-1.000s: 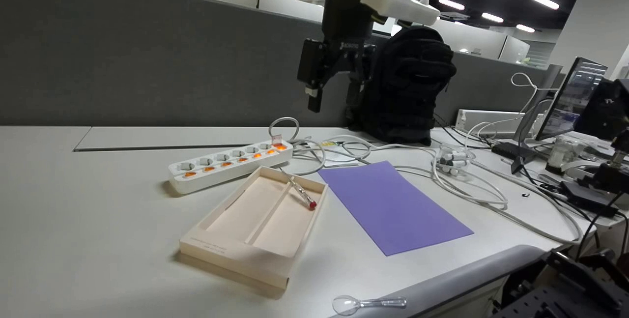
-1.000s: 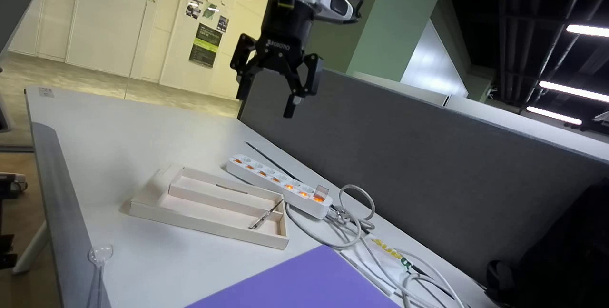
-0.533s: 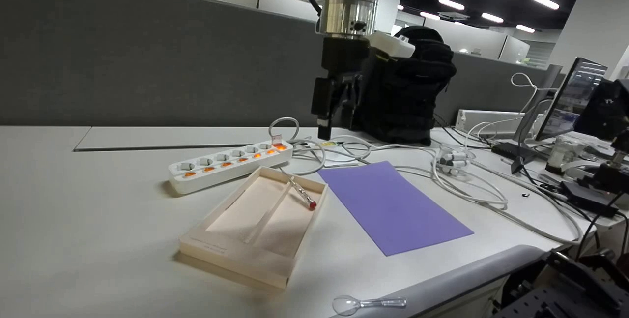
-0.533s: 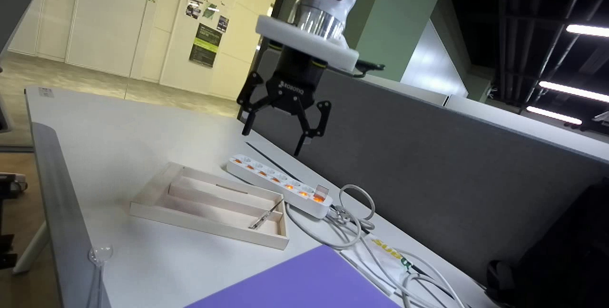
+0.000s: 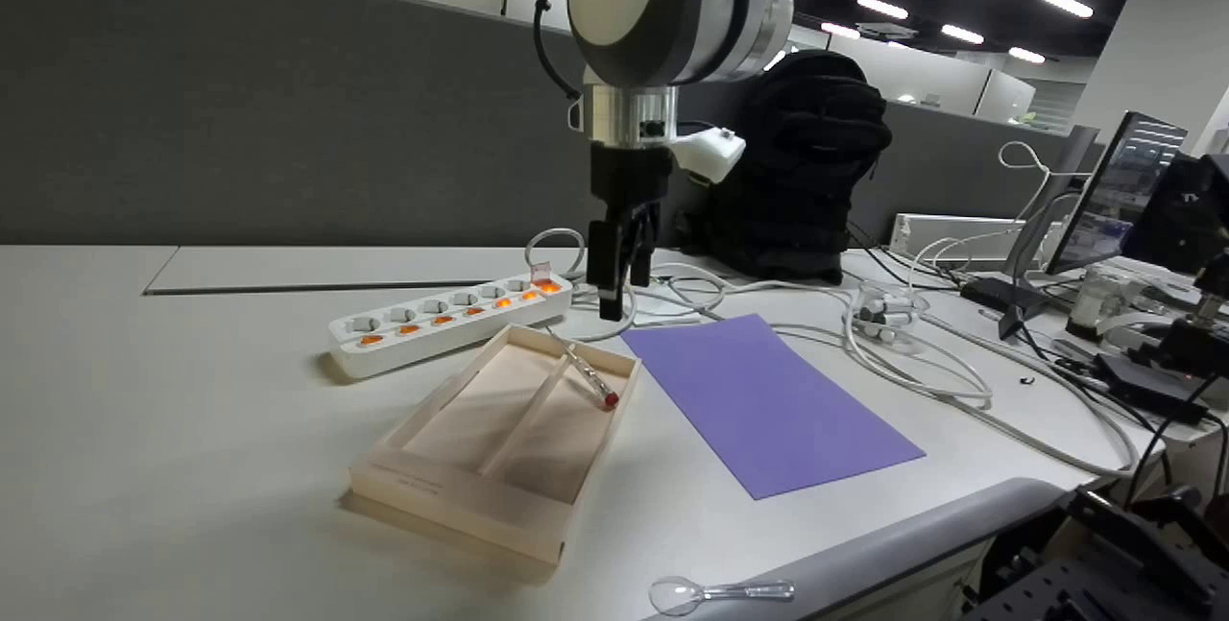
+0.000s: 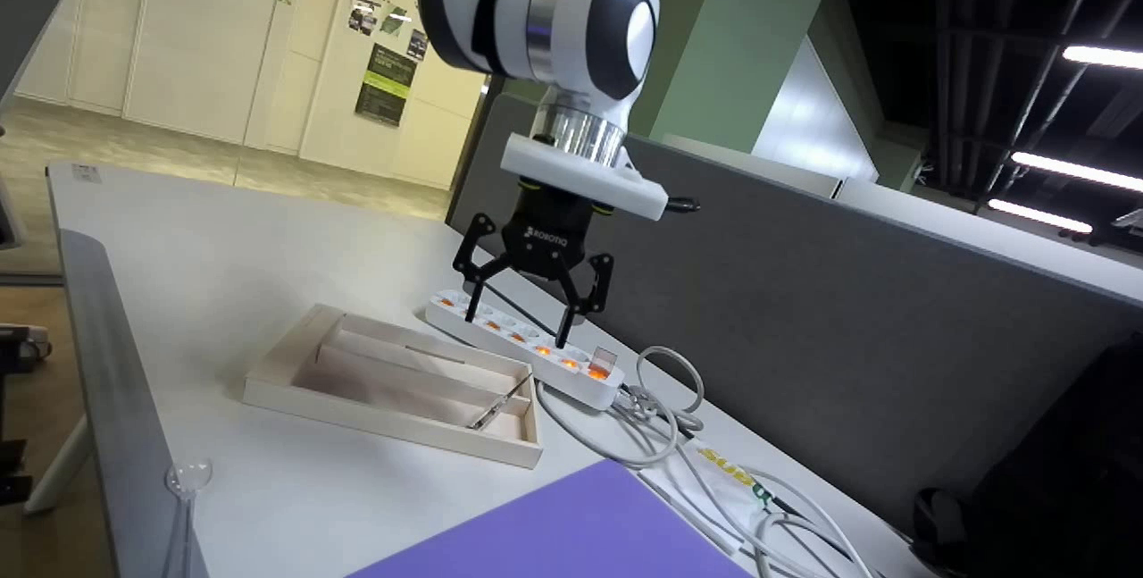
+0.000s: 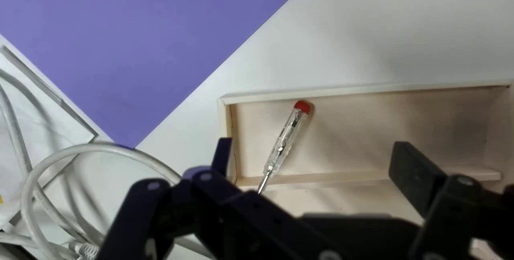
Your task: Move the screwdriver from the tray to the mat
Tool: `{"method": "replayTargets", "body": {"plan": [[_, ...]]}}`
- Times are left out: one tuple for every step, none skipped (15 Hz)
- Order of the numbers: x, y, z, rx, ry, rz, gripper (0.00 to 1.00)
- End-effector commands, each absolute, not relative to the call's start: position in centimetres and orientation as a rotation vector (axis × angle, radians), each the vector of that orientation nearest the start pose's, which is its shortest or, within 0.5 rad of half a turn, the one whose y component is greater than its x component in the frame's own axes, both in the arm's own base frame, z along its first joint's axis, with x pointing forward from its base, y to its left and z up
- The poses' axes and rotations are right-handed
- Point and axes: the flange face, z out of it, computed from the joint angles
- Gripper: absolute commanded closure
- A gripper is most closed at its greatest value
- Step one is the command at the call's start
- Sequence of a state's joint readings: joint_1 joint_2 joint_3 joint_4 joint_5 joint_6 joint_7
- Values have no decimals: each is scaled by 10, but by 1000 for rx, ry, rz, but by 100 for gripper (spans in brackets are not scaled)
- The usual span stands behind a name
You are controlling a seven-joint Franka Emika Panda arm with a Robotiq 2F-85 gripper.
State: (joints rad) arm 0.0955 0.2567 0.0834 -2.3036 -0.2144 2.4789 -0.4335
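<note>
Above the white table, the gripper, jaws spread, has dropped nearer the tray.

Can read ROBOTIQ in white capitals on the black housing above the jaws in an exterior view, and, lower down there, can make out SUB in slanting yellow letters, followed by a green one too unclear to name, on the white sheet lying on the worktop. Cannot read the tiny, faint print on the tray in an exterior view, nor, at this size, the label at a worktop corner or the wall posters.
</note>
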Motion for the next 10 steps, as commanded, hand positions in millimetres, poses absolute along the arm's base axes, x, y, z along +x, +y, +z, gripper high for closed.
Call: {"method": "replayTargets", "body": {"plan": [[522, 109, 214, -3047, -1214, 113, 0], [522, 111, 209, -3058, -1210, 117, 0], [521, 112, 204, -3070, -1199, 121, 0], [521, 112, 200, -3082, -1190, 129, 0], [520, 112, 195, -3091, -1170, 140, 0], [519, 111, 190, -3102, -1154, 149, 0], [518, 111, 185, -3104, -1136, 152, 0], [518, 111, 181, -3110, -1124, 156, 0], [518, 111, 176, -3110, -1117, 161, 0], [518, 111, 172, -3113, -1107, 163, 0]]}}
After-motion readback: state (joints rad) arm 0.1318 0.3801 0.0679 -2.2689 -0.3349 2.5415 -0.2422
